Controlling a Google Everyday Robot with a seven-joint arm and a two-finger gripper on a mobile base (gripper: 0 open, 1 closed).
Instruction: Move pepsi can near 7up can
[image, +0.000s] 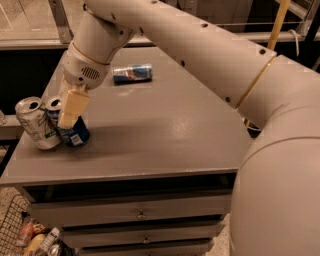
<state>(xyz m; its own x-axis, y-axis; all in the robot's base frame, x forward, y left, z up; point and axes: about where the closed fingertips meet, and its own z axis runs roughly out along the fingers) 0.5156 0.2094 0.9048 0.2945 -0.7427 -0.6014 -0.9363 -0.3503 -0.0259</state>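
Note:
The pepsi can (75, 134) is dark blue with a silver top and stands tilted near the left edge of the grey table (160, 130). It leans against the 7up can (36, 124), silvery-white with green marks, just to its left. My gripper (67, 111) reaches down from the white arm and sits around the pepsi can's upper part. A cream finger (73, 106) covers the can's front.
A slimmer blue-and-silver can (132, 73) with red marks lies on its side at the back of the table. Drawers (140, 214) run below the table front. A wire basket with packets (30, 237) sits at the lower left. The table's left edge is close to both cans.

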